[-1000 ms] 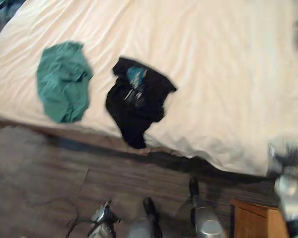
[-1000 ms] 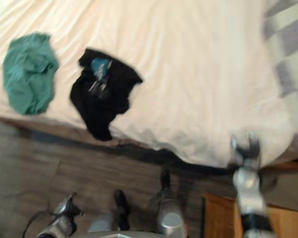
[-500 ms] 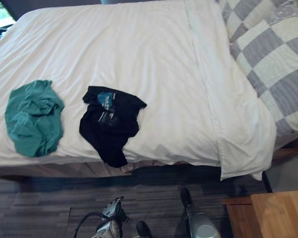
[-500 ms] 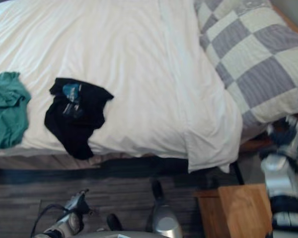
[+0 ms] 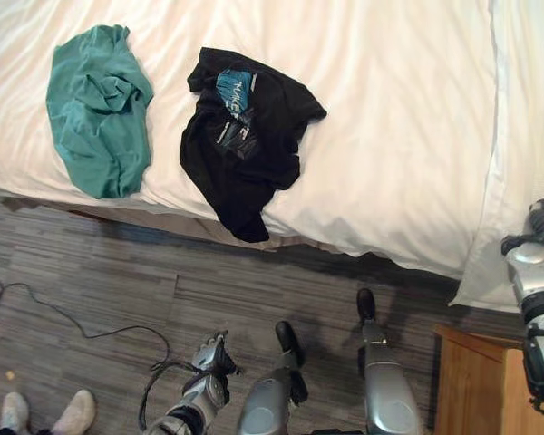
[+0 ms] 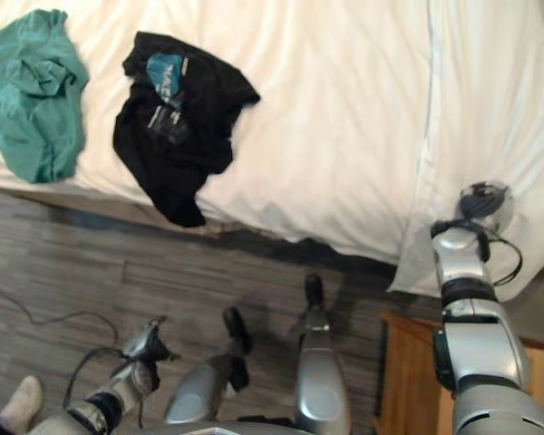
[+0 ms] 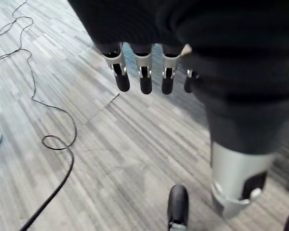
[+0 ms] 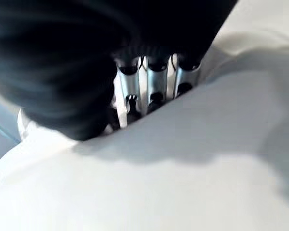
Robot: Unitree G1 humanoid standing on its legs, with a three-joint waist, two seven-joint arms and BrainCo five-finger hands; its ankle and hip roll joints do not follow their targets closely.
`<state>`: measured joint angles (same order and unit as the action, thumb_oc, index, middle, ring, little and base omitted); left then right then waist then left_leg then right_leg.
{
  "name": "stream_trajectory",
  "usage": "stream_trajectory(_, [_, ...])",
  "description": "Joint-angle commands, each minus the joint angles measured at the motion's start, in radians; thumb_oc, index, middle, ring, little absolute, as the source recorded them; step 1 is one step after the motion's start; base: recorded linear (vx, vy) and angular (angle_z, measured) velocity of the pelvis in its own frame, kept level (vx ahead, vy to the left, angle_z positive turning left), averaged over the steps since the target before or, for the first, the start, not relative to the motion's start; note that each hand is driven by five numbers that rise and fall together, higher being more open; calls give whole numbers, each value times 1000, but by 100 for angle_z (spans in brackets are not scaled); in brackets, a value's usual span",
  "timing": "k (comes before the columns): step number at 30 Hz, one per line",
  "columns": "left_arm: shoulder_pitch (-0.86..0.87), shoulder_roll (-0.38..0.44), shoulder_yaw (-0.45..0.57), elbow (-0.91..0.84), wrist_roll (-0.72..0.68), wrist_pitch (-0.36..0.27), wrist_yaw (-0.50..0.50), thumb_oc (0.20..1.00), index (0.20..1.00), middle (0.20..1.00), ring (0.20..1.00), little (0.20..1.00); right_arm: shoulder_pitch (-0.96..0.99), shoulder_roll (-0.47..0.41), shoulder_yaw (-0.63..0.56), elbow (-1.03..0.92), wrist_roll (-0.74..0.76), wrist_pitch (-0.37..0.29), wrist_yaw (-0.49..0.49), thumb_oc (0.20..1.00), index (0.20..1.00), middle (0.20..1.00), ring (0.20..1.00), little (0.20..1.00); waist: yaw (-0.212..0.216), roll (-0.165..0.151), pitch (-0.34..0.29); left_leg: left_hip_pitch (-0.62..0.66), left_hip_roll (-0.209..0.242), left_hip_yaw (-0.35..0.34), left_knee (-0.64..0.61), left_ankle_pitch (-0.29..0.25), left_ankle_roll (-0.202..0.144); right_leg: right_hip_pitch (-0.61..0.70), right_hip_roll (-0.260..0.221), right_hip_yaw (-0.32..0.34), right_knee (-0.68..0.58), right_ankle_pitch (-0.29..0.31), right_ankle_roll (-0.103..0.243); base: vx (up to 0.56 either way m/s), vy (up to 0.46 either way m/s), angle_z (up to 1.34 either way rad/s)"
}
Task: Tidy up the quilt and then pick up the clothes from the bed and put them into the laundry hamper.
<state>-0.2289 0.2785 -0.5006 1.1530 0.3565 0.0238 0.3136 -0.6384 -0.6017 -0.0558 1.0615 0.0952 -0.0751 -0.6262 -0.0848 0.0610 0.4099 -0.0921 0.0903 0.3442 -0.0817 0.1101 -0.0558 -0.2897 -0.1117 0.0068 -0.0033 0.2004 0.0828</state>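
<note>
**Right hand down at the quilt's corner, both shirts on the bed**

The white quilt (image 5: 399, 118) is spread flat over the bed, and its corner hangs off the near edge on the robot's right side. The right hand (image 6: 483, 205) sits right at that hanging corner. In the right wrist view its fingers (image 8: 154, 86) go down into the white fabric and the tips are buried in a fold, so I honestly can't tell whether it has a grip on the quilt or is just resting against it.

The clothes are both on the bed, toward the robot's left. There's a crumpled green shirt (image 5: 98, 109) close to the near edge, and just beside it, not touching, a black shirt (image 5: 245, 136) with a blue patch and some print on it. The bottom of the black one droops a little over the mattress edge.

The left hand (image 7: 142, 72) hangs low over the grey plank floor (image 5: 91, 272), well apart from the bed, fingers hanging straight and relaxed with nothing in them.

A wooden nightstand (image 5: 471, 381) stands by the bed's corner under the right arm. Somebody's light-coloured shoes (image 5: 50, 415) poke in on the floor at the robot's left.
</note>
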Motion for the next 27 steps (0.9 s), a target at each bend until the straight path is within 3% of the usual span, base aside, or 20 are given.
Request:
stream_trajectory(1, [6,-19,42,83,15,25,26,1000,1000,1000,1000,1000,328,204,49,206,59,115,114,200,200,200,200,200,-31,4,-24,-4,40,-34,113,-127,-48,5,-44,5,165,-241,89,71,54,8])
stream_trajectory(5, [47,-22,44,96,86,33,12,1000,1000,1000,1000,1000,552,306,61,252,-33,135,196,200,200,200,200,200,-59,-23,-87,83,14,-26,23,-127,-34,82,-63,-2,80,-197,112,117,127,6])
stream_trajectory(8, [59,-14,38,93,127,27,-9,1000,1000,1000,1000,1000,631,356,115,265,-117,150,256,200,200,200,200,200,-71,-54,-121,127,2,-20,-6,-138,-20,97,-72,3,96,-179,136,54,159,-3])
stream_trajectory(10, [52,-6,36,89,131,26,-16,1000,1000,1000,1000,1000,645,374,145,248,-141,151,276,1000,1000,1000,1000,1000,-79,-69,-123,142,0,-18,-6,-148,-15,88,-73,10,147,-157,156,-23,108,-10])
stream_trajectory(12, [36,6,41,81,120,21,-28,1000,1000,1000,1000,1000,629,382,186,210,-168,146,302,1000,1000,1000,1000,1000,-80,-86,-115,158,3,-15,-6,-152,-11,71,-71,3,218,-133,169,-86,73,-20])
stream_trajectory(15, [27,17,43,77,114,20,-43,1000,1000,1000,1000,1000,614,387,215,172,-172,131,312,1000,1000,1000,1000,1000,-78,-74,-123,152,21,0,-6,-141,-9,52,-11,-46,314,-202,137,-90,61,-41])
stream_trajectory(16, [32,25,57,76,106,21,-42,1000,1000,1000,1000,1000,610,386,230,154,-179,122,312,1000,1000,1000,1000,1000,-70,-75,-133,154,9,4,-6,-153,-4,107,12,-82,264,-251,112,38,14,-18])
stream_trajectory(18, [51,22,74,66,104,8,-41,1000,1000,1000,1000,1000,599,387,252,136,-191,118,316,1000,1000,1000,1000,1000,-45,-81,-150,169,-16,-2,-6,-162,-1,190,0,-125,149,-281,90,82,-59,-22])
stream_trajectory(20, [57,7,102,34,41,-13,-27,1000,1000,1000,1000,1000,569,364,284,112,-208,113,327,1000,1000,1000,1000,1000,-11,-88,-131,79,-27,-18,181,-174,-19,244,-15,-104,48,-273,66,-60,-85,-6])
stream_trajectory(22, [40,-3,127,-7,-48,-41,-16,1000,1000,1000,1000,1000,534,330,311,110,-226,112,330,1000,1000,1000,1000,1000,23,-100,-99,-61,9,-32,369,-108,-93,268,-48,-136,-9,-264,40,-167,7,27])
stream_trajectory(23, [40,-6,133,-14,-67,-45,-19,1000,1000,1000,1000,1000,529,322,315,122,-233,115,331,1000,1000,1000,1000,1000,26,-94,-101,-81,30,-41,375,-80,-117,272,-58,-157,-30,-260,44,-67,156,31])
stream_trajectory(24, [43,-11,136,-15,-76,-49,-15,1000,1000,1000,1000,1000,528,319,311,135,-235,118,335,1000,1000,1000,1000,1000,26,-90,-110,-76,59,-31,357,-77,-122,276,-77,-172,-45,-253,56,70,344,57])
stream_trajectory(25, [62,-21,147,3,-82,-43,-8,1000,1000,1000,1000,1000,531,318,288,140,-211,116,346,1000,1000,1000,1000,1000,22,-86,-136,-32,113,-28,260,-95,-111,274,-110,-176,-55,-242,82,136,430,67])
stream_trajectory(26, [69,-25,156,15,-93,-40,-1,1000,1000,1000,1000,1000,535,318,282,140,-203,115,349,1000,1000,1000,1000,1000,21,-85,-146,-8,139,-33,211,-78,-112,271,-126,-171,-55,-234,93,126,337,54])
stream_trajectory(27, [70,-26,156,15,-93,-40,-1,1000,1000,1000,1000,1000,536,318,283,140,-202,115,349,1000,1000,1000,1000,1000,22,-85,-146,-3,138,-32,206,-75,-112,273,-127,-170,-56,-235,93,139,456,24])
